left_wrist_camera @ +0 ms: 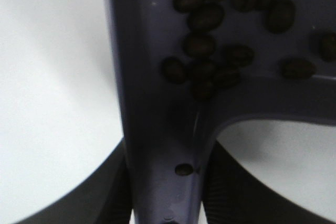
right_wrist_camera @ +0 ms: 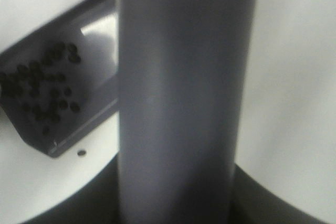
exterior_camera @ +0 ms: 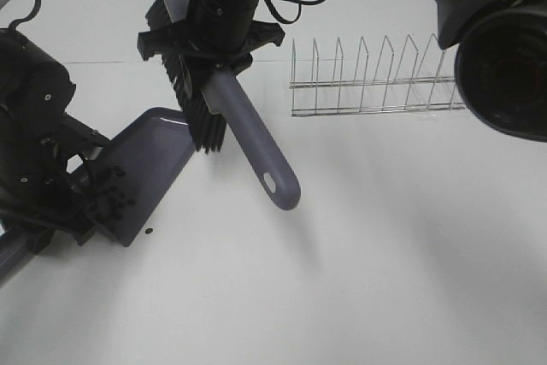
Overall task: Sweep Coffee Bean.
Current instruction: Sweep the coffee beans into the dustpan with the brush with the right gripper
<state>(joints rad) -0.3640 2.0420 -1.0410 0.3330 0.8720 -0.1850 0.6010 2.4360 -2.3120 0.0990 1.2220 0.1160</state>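
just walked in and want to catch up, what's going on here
The left end effector is shut on the handle of a purple-grey dustpan at the left of the white table. The right end effector is shut on a matching brush, which looks lifted, with its bristles by the pan's open edge. Most coffee beans lie in the dustpan. One stray bean sits on the table just outside it. A wire rack stands behind.
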